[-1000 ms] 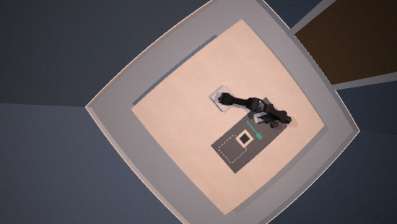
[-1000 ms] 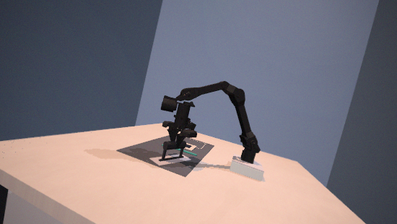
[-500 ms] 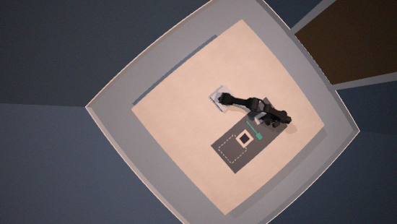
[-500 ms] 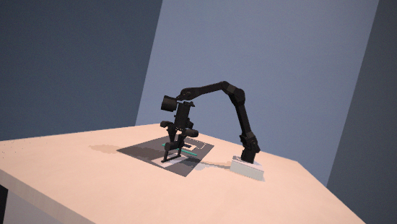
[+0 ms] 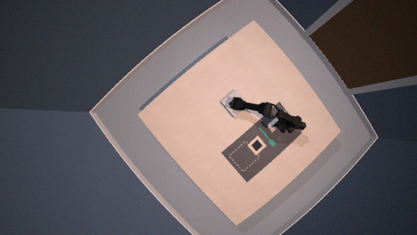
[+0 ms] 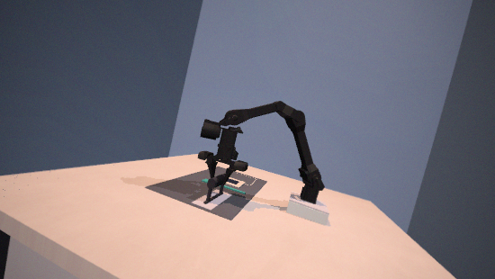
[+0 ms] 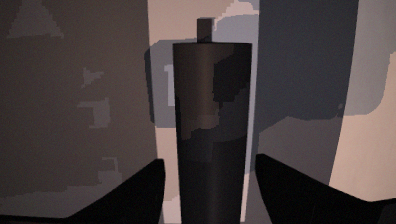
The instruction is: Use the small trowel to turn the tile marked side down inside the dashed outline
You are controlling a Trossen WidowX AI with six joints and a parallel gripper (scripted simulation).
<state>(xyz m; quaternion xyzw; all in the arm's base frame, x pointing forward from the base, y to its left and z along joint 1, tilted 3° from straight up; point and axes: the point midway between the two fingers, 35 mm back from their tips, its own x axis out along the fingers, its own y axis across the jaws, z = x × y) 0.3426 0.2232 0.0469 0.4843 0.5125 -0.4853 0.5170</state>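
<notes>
Teal trowel point(image 5: 271, 142) point(image 6: 238, 191) lies on the dark mat point(image 5: 246, 175) point(image 6: 231, 215) in my top view, just right of the pale-bordered tile point(image 5: 250, 146) point(image 6: 240, 184). Tile's mostly outside the dashed outline point(image 5: 243, 170), on its right side. The arm point(image 5: 250, 106) point(image 6: 263, 111) reaches to the mat's far right part.

Exterior cam: I've got the gripper point(image 6: 213, 202) point(image 7: 210, 164) pointing down, fingertips low over a pale patch point(image 6: 201, 203) on the near part of the mat.

Wrist cam: jaws partway open, gaps either side of a dark cylinder point(image 7: 212, 100), not gripping it. Can't tell what that cylinder is.
</notes>
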